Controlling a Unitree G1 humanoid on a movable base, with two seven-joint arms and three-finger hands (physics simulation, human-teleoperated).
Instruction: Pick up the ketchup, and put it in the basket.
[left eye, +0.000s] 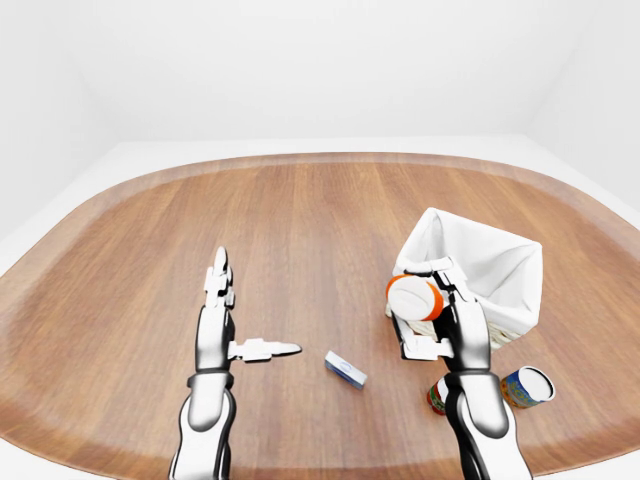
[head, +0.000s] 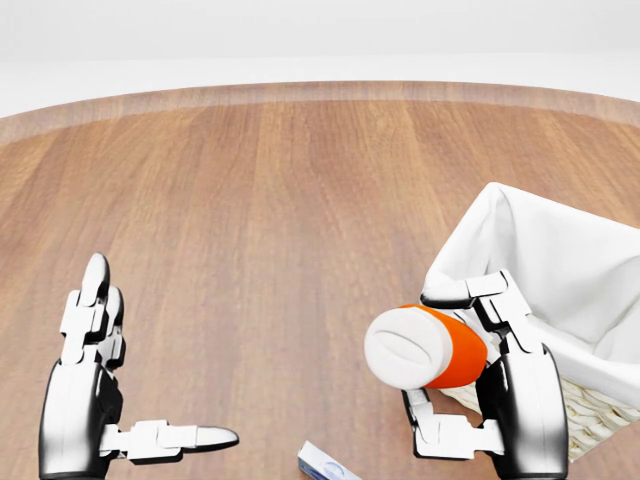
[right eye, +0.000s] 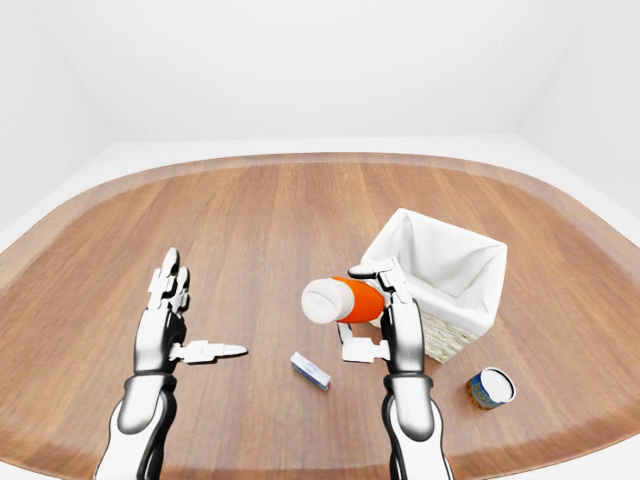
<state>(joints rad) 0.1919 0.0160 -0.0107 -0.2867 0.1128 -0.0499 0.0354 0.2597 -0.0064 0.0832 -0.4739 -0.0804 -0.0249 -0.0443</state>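
Observation:
The ketchup (head: 430, 347) is an orange bottle with a white cap. It lies sideways in my right hand (head: 448, 368), cap toward the view's left, held above the table. The fingers (head: 470, 290) curl over its top and the thumb (head: 450, 437) sits below it. The bottle hangs just left of the basket (head: 590, 270), a wicker basket with a white cloth liner, close to its near-left corner. My left hand (head: 150, 365) is open and empty, fingers straight and thumb out, at the view's lower left.
A small blue-and-white box (left eye: 345, 370) lies on the wooden table (left eye: 300, 220) between my hands. A can (left eye: 527, 386) lies on its side at the lower right, below the basket. A red-and-green item (left eye: 437, 397) shows partly behind my right forearm.

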